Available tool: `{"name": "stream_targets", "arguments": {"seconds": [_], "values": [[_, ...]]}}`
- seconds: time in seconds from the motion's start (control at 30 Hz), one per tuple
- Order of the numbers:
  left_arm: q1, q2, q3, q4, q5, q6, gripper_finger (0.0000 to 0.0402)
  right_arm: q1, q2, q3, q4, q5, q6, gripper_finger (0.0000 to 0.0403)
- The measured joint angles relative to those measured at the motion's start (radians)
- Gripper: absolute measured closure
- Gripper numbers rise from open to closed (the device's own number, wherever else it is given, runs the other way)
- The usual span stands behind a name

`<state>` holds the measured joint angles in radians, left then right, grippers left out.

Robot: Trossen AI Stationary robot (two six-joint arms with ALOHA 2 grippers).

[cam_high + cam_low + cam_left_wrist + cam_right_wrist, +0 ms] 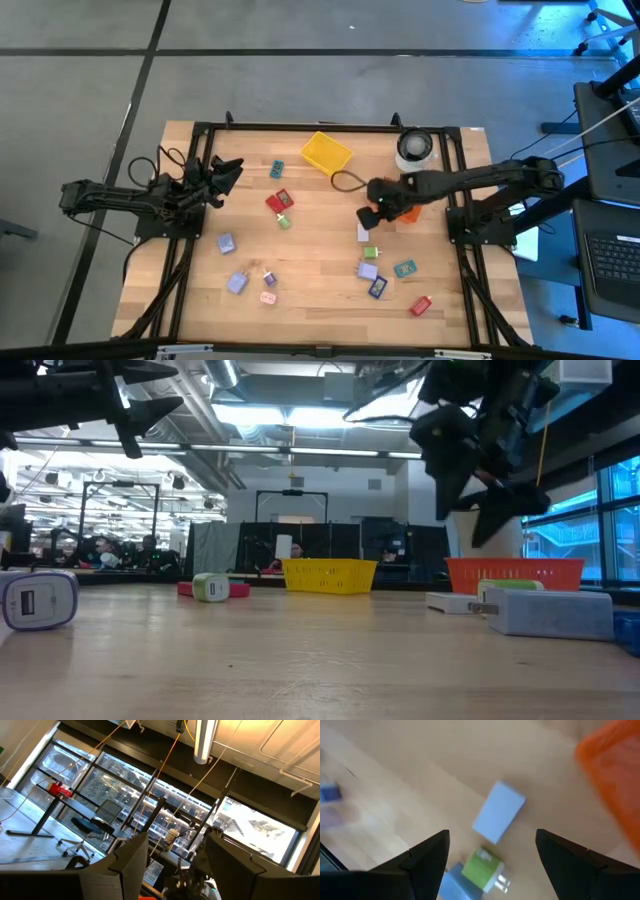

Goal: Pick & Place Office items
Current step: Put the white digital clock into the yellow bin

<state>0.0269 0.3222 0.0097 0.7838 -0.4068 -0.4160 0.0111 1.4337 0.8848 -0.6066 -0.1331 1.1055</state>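
The office items lie scattered on the wooden table. A red piece [278, 202], a green one [284, 221] and a teal one [277, 168] lie mid-table. Lavender pieces [226, 242] and a pink one [268, 297] lie toward the near left. My right gripper [372, 212] hangs open above the table, beside the orange bin [408, 211]. In the right wrist view [490, 850], a pale block [498, 811] and a green piece [482, 866] lie flat below its spread fingers. My left gripper [228, 175] waits open at the table's left, raised and tipped upward [175, 870].
A yellow bin [325, 152] and a white round roll [414, 148] stand near the far edge. Near the right gripper lie more pieces: lavender [368, 270], dark blue [377, 287], teal [405, 268] and red [420, 306]. Black frame rails run along the table's sides.
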Motion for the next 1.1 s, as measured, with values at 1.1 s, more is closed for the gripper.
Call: {"name": "stream_targets", "arguments": {"seconds": [1.1], "values": [[0.0,0.0,0.0,-0.002,0.0,0.0,0.0205,0.208,0.205,0.0,0.182,0.335,0.671,0.0104]]}}
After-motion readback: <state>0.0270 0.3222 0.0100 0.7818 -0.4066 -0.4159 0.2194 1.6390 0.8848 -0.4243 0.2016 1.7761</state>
